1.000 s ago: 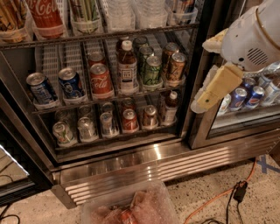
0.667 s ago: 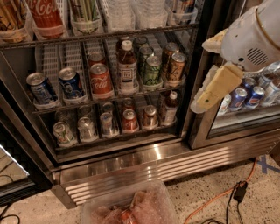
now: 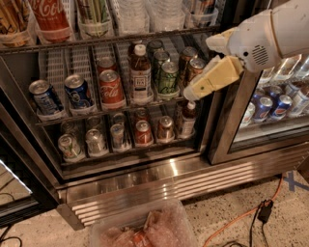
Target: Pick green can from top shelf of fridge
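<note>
The green can (image 3: pixel 93 11), slim and shiny with pale vertical markings, stands in a translucent cup holder on the top shelf (image 3: pixel 120 38) of the fridge (image 3: pixel 145 181), left of centre; its top is cut off by the frame edge. My gripper (image 3: pixel 191 93), with beige fingers on a white arm, hangs in front of the middle shelf's right end, well below and to the right of the green can. It holds nothing that I can see.
A Coca-Cola bottle (image 3: pixel 50 17) stands left of the green can. The middle shelf holds shorter green cans (image 3: pixel 168 77), a brown bottle (image 3: pixel 140 72) and soda cans. Pepsi cans (image 3: pixel 263 106) sit behind the right glass door. A plastic bin (image 3: pixel 145 226) and an orange cable (image 3: pixel 241 217) lie on the floor.
My gripper has moved left, from in front of the door post to the right end of the middle shelf. The cans have not moved.
</note>
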Robot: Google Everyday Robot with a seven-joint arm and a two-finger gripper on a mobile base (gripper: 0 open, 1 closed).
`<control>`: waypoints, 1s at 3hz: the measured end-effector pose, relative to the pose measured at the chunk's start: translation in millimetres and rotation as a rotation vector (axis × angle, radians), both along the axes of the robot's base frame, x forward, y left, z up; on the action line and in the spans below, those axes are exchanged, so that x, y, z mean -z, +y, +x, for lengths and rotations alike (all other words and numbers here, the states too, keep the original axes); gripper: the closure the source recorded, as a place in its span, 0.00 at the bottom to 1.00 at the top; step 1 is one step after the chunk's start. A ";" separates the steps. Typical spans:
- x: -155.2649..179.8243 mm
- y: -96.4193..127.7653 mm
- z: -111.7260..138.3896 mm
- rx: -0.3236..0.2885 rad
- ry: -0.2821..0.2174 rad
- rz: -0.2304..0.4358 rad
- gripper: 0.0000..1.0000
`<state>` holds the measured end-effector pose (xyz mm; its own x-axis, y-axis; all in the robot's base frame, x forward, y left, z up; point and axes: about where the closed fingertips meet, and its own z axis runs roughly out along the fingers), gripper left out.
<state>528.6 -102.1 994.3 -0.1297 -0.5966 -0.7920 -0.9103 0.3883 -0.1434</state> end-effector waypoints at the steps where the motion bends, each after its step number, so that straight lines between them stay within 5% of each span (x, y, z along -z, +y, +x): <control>1: -18.4 26.9 22.7 0.001 -0.029 0.196 0.00; 2: -44.2 49.1 33.0 -0.019 -0.075 0.324 0.00; 3: -44.3 49.2 33.0 -0.019 -0.075 0.324 0.00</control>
<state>561.6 -52.9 1038.6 -0.0549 -0.3135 -0.9480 -0.9092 0.4082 -0.0824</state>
